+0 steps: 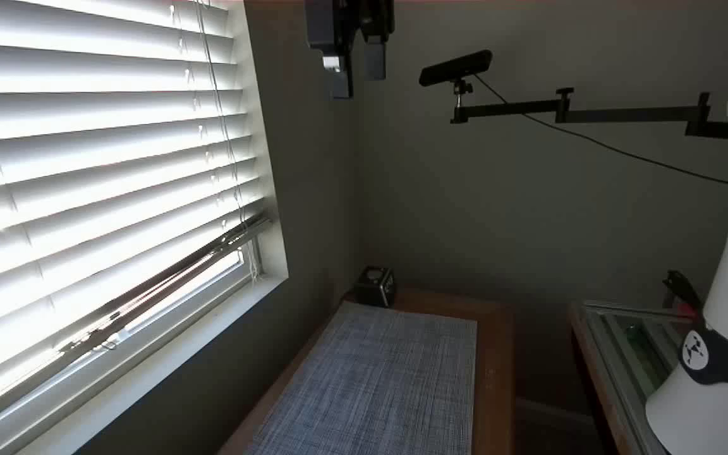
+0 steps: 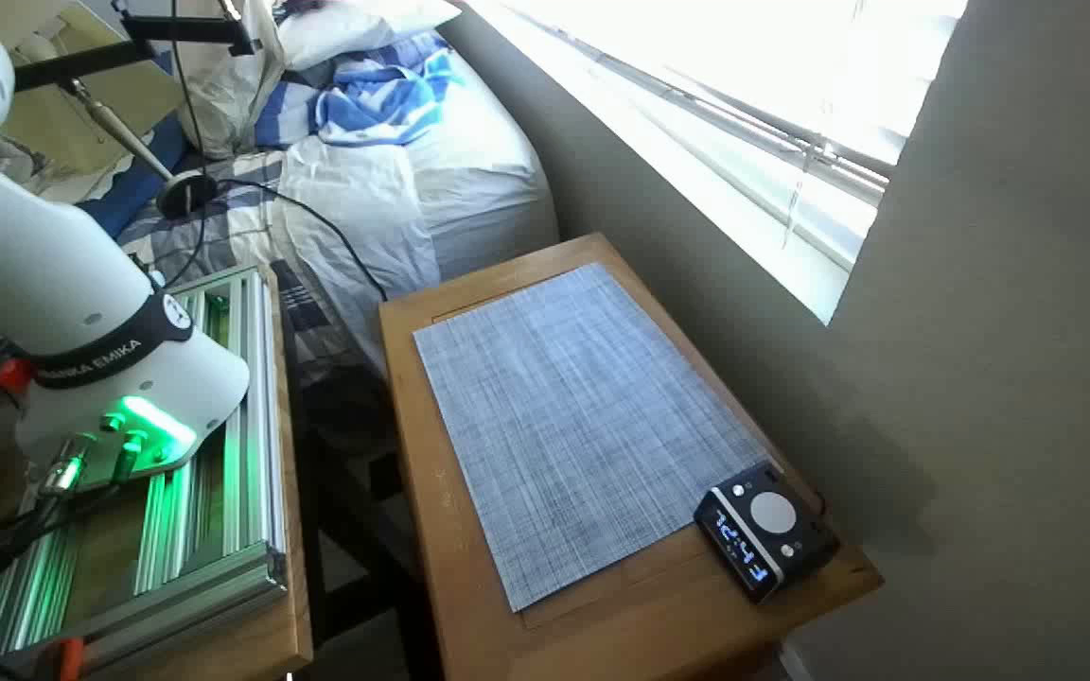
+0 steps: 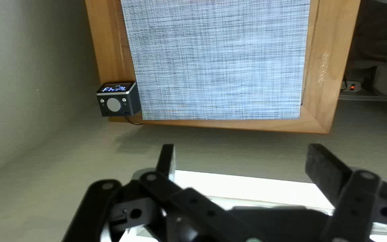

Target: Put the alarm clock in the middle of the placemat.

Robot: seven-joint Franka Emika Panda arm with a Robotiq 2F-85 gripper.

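Observation:
The alarm clock (image 2: 774,525) is a small black box with a pale round top button and a lit display. It stands at the table's corner, right beside a corner of the placemat; it also shows in an exterior view (image 1: 375,289) and in the wrist view (image 3: 114,101). The grey woven placemat (image 2: 573,407) lies flat on the wooden table; it also shows in an exterior view (image 1: 389,379) and in the wrist view (image 3: 220,64). My gripper (image 3: 242,151) is open with nothing between its fingers. In an exterior view the gripper (image 1: 359,79) hangs high above the table.
The wooden table (image 2: 455,530) has a wall and a window with blinds (image 1: 105,139) along one side. A cable runs from the clock. A camera on a black arm (image 1: 515,110) juts from the robot's side. A bed (image 2: 469,180) stands beyond the table.

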